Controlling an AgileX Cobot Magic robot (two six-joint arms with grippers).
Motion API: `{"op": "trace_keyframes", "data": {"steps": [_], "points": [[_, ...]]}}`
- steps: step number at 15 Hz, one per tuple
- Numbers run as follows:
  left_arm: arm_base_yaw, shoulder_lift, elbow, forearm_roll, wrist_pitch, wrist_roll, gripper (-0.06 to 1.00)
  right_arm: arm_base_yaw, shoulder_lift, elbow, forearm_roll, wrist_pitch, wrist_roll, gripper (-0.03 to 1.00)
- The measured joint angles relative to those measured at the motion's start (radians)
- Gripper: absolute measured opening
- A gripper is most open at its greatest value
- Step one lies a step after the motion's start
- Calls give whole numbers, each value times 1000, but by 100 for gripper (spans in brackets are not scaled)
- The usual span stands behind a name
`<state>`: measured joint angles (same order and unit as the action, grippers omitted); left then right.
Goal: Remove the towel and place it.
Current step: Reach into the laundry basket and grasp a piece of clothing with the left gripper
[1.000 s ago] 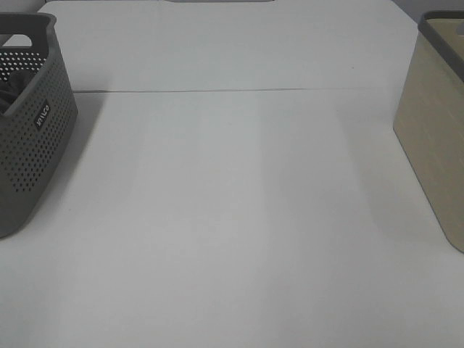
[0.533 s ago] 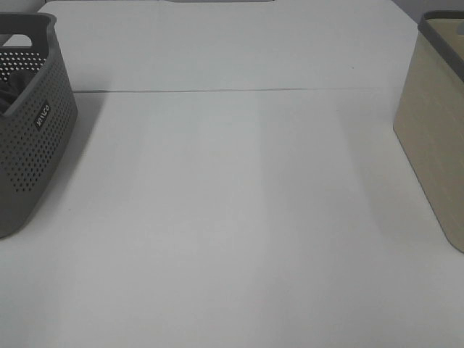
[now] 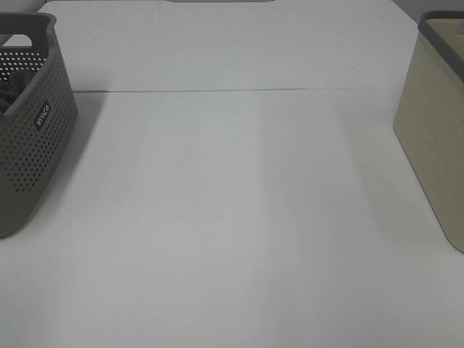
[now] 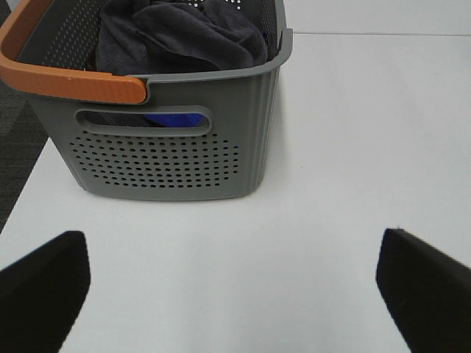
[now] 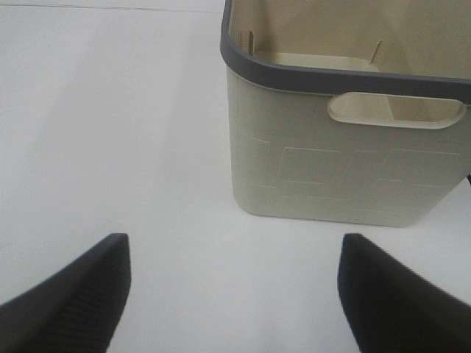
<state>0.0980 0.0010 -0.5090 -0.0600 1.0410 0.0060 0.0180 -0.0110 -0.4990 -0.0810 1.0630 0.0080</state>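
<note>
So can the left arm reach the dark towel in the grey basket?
Probably yes. The towel sits on top in the open basket, right ahead of the left arm's wide-open jaws, with only table between. The orange handle along the near rim might crowd it.

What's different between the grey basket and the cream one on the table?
The grey basket has walls full of holes; the cream basket has solid walls. The grey basket holds a dark towel and a blue cloth; the cream basket's visible inside is bare. The grey basket has an orange handle, the cream basket a dark rim. Both stand upright on the white table.
</note>
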Motion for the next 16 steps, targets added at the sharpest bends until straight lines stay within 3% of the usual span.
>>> {"op": "trace_keyframes", "data": {"steps": [16], "points": [[0, 16, 0, 0, 0, 0, 99, 0, 0, 0, 0, 0, 0, 75]]}}
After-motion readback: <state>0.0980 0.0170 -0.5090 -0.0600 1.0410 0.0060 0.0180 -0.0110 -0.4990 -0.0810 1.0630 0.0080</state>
